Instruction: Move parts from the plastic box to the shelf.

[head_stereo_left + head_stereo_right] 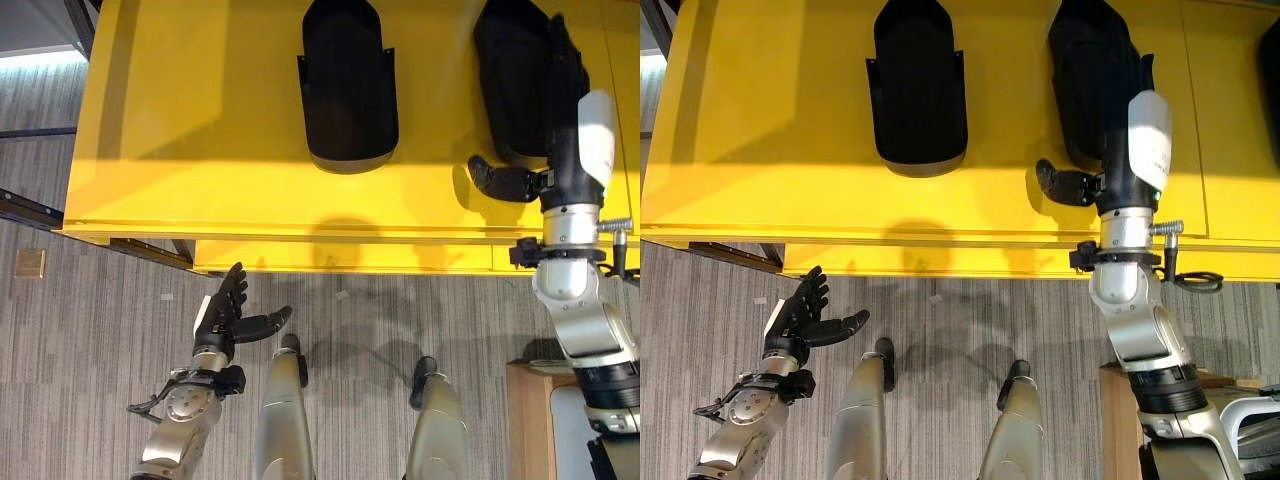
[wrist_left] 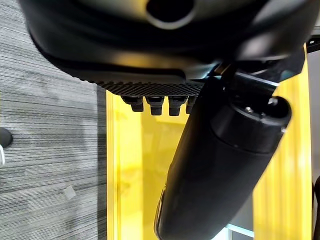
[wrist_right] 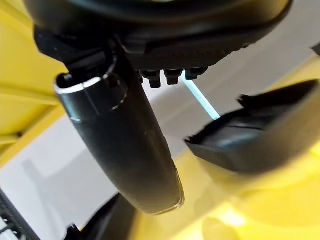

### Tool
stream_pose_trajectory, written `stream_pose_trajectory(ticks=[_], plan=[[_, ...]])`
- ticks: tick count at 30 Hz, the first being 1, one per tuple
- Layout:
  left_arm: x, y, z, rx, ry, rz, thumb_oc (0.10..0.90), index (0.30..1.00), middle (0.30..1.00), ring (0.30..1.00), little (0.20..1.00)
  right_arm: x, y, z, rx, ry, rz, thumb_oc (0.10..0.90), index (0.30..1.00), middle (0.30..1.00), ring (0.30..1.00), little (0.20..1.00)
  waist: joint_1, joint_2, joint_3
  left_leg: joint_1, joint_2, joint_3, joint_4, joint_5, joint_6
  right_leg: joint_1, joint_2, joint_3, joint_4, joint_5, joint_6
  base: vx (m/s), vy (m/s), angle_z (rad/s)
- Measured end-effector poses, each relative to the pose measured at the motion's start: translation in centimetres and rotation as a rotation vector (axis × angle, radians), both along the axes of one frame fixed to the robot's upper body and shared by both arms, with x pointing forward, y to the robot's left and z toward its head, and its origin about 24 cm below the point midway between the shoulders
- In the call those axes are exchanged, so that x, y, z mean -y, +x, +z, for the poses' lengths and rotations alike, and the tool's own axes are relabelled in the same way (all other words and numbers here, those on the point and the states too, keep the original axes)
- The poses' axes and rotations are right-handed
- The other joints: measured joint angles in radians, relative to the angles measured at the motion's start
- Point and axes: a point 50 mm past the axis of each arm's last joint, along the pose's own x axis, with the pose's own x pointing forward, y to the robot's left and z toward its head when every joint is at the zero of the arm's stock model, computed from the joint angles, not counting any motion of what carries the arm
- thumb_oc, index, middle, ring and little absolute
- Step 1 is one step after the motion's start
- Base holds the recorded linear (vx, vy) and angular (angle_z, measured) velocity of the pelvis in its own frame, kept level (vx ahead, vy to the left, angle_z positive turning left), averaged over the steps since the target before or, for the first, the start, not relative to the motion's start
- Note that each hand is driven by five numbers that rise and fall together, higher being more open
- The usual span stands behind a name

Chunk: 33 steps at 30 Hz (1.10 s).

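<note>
Over the yellow shelf [image 1: 180, 150], at about two o'clock in the head views, the right hand [image 1: 1118, 120] lies with straight, relaxed fingers along the right side of a black moulded part [image 1: 1088, 70] and its thumb [image 1: 1060, 185] stuck out sideways, clear of the part; whether the fingers touch the part or rest just beside it I cannot tell, but nothing is clasped. A second black part [image 1: 348, 85] lies flat on the shelf at twelve o'clock, well apart from the first. Down at seven o'clock the left hand [image 1: 228, 312] hangs over the grey carpet [image 1: 90, 330], fingers spread and holding nothing. The step looks like setting the part down and letting go, so it would be best done by keeping the fingers straight, lifting the hand away upward first rather than dragging it back, and not nudging the part toward the shelf's front edge.
</note>
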Motion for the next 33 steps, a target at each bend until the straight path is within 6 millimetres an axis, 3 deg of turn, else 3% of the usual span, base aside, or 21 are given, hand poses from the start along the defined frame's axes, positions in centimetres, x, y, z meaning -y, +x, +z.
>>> stream_pose_trajectory(ticks=[7, 13, 19, 20, 22, 23, 25, 27, 28, 29, 31, 32, 33], plan=[[-0.6, -0.4, -0.2, -0.007, -0.004, 0.028, 0.9, 1.0, 1.0, 1.0, 1.0, 1.8, -2.5, -5.8, -0.17, 0.103, -0.068, 0.9, 1.0, 1.0, 1.0, 1.0, -0.021, 0.0, 0.0, 0.114, 0.003, 0.002, -0.115, 0.045, -0.023, 0.09, 0.011, -0.017, -0.059, 0.002, 0.005, 0.01, -0.089, 0.01], [-0.4, -1.0, -0.8, -0.024, -0.033, 0.018, 0.9, 1.0, 1.0, 1.0, 1.0, 1.4, -3.9, -6.2, -0.164, 0.109, -0.008, 0.9, 1.0, 1.0, 1.0, 1.0, -0.05, 0.002, -0.002, 0.227, 0.067, 0.002, -0.297, 0.139, -0.073, 0.133, 0.082, -0.037, -0.085, 0.007, -0.019, -0.01, -0.119, -0.07], [-1.0, -1.8, -1.1, -0.034, -0.046, 0.052, 0.9, 1.0, 1.0, 1.0, 1.0, 0.7, -5.1, -6.5, -0.164, 0.142, 0.065, 0.9, 1.0, 1.0, 1.0, 1.0, -0.059, 0.007, -0.01, 0.389, 0.143, 0.045, -0.525, 0.25, -0.082, 0.166, 0.166, -0.036, -0.098, 0.001, -0.069, -0.05, -0.14, -0.2], [-1.1, -2.0, -1.2, -0.035, -0.052, 0.064, 0.9, 1.0, 1.0, 1.0, 1.0, 0.6, -5.3, -6.5, -0.169, 0.137, 0.07, 0.9, 1.0, 1.0, 1.0, 1.0, -0.06, 0.008, -0.012, 0.406, 0.154, 0.052, -0.549, 0.269, -0.076, 0.166, 0.178, -0.035, -0.094, -0.002, -0.077, -0.04, -0.147, -0.24], [-1.3, -2.5, -1.6, -0.045, -0.072, 0.097, 0.9, 1.0, 1.0, 1.0, 1.0, 0.5, -5.7, -6.7, -0.18, 0.134, 0.092, 0.9, 1.0, 1.0, 1.0, 1.0, -0.06, 0.01, -0.022, 0.449, 0.18, 0.061, -0.612, 0.314, -0.023, 0.162, 0.21, -0.034, -0.08, -0.019, -0.107, -0.01, -0.136, -0.22], [-1.1, -3.2, -2.3, -0.074, -0.085, 0.1, 0.9, 1.0, 1.0, 1.0, 1.0, 0.7, -6.0, -7.1, -0.204, 0.131, 0.1, 0.9, 1.0, 1.0, 1.0, 1.0, -0.057, 0.029, -0.073, 0.45, 0.205, 0.065, -0.65, 0.332, 0.012, 0.127, 0.235, -0.029, -0.046, -0.038, -0.132, 0.03, -0.165, -0.2], [-0.8, -3.8, -2.8, -0.088, -0.112, 0.119, 0.9, 1.0, 1.0, 1.0, 1.0, 0.6, -6.0, -7.3, -0.231, 0.128, 0.119, 0.9, 1.0, 1.0, 1.0, 1.0, -0.045, 0.028, -0.091, 0.476, 0.21, 0.083, -0.65, 0.376, 0.058, 0.115, 0.257, -0.005, -0.025, -0.056, -0.148, 0.03, -0.151, -0.39], [-0.7, -4.0, -3.1, -0.101, -0.114, 0.115, 0.9, 1.0, 1.0, 1.0, 1.0, 0.7, -6.2, -7.5, -0.246, 0.12, 0.13, 0.9, 1.0, 1.0, 1.0, 1.0, -0.043, 0.03, -0.111, 0.466, 0.207, 0.076, -0.644, 0.463, 0.072, 0.119, 0.263, 0.001, -0.037, -0.058, -0.164, 0.0, -0.096, -0.17], [-0.4, -4.0, -3.2, -0.105, -0.121, 0.108, 0.9, 1.0, 1.0, 1.0, 1.0, 1.0, -6.5, -8.0, -0.272, 0.126, 0.126, 0.9, 1.0, 1.0, 1.0, 1.0, -0.045, 0.031, -0.122, 0.454, 0.2, 0.026, -0.64, 0.549, 0.061, 0.146, 0.255, 0.001, -0.069, -0.047, -0.188, 0.02, -0.101, 0.13], [-0.1, -4.0, -3.3, -0.105, -0.132, 0.109, 0.9, 1.0, 1.0, 1.0, 1.0, 1.1, -6.7, -8.3, -0.288, 0.139, 0.124, 0.9, 1.0, 1.0, 1.0, 1.0, -0.045, 0.025, -0.14, 0.437, 0.171, -0.011, -0.606, 0.499, 0.022, 0.152, 0.248, -0.006, -0.093, -0.037, -0.202, 0.07, -0.091, 0.14], [0.3, -4.0, -3.6, -0.112, -0.143, 0.099, 0.9, 1.0, 1.0, 1.0, 1.0, 1.4, -7.0, -8.8, -0.316, 0.143, 0.122, 0.9, 1.0, 1.0, 1.0, 1.0, -0.048, 0.023, -0.155, 0.42, 0.082, -0.021, -0.542, 0.382, 0.007, 0.185, 0.243, 0.001, -0.163, -0.005, -0.209, 0.07, -0.027, 0.07], [0.6, -4.1, -3.7, -0.117, -0.156, 0.078, 0.9, 1.0, 1.0, 1.0, 1.0, 1.6, -7.4, -9.5, -0.354, 0.165, 0.124, 0.9, 1.0, 1.0, 1.0, 1.0, -0.051, 0.018, -0.165, 0.426, -0.049, -0.027, -0.49, 0.266, 0.007, 0.242, 0.235, -0.003, -0.269, 0.059, -0.213, 0.08, 0.044, -0.02], [0.6, -4.2, -3.7, -0.116, -0.156, 0.075, 0.9, 1.0, 1.0, 1.0, 1.0, 1.6, -7.5, -9.7, -0.366, 0.169, 0.126, 0.9, 1.0, 1.0, 1.0, 1.0, -0.05, 0.028, -0.175, 0.434, -0.08, -0.016, -0.492, 0.251, 0.025, 0.256, 0.241, -0.003, -0.296, 0.071, -0.213, 0.09, 0.04, -0.09]])
